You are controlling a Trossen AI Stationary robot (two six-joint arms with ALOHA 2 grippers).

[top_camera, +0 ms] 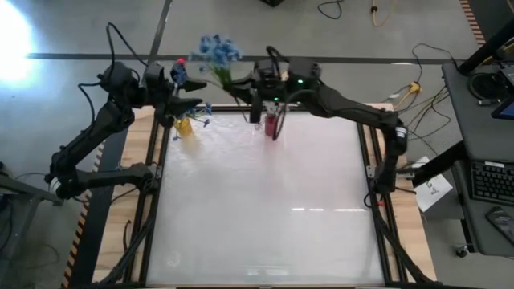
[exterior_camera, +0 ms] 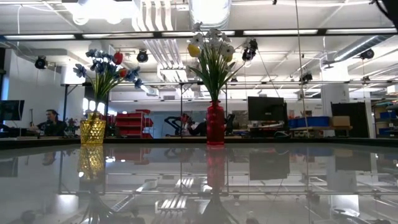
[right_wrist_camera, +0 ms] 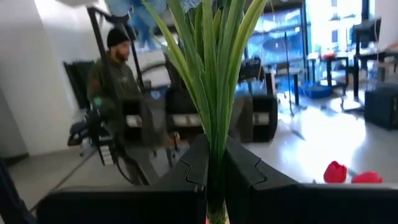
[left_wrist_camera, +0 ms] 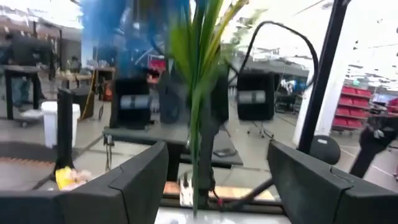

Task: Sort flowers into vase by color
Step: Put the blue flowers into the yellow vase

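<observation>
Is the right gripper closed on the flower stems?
Yes: in the right wrist view, the two fingers of the right gripper press together on the green stems, with no gap showing.

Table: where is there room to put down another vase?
Nearly the whole white table is bare, from its near edge up to the two vases. It is crowded only along the far edge, where the yellow vase, red vase and both pincers sit.

Two vases: yellow vase [exterior_camera: 92,131] left, red vase [exterior_camera: 215,123] right. Two flower bunches, two arms, two grippers. One person far left.
</observation>
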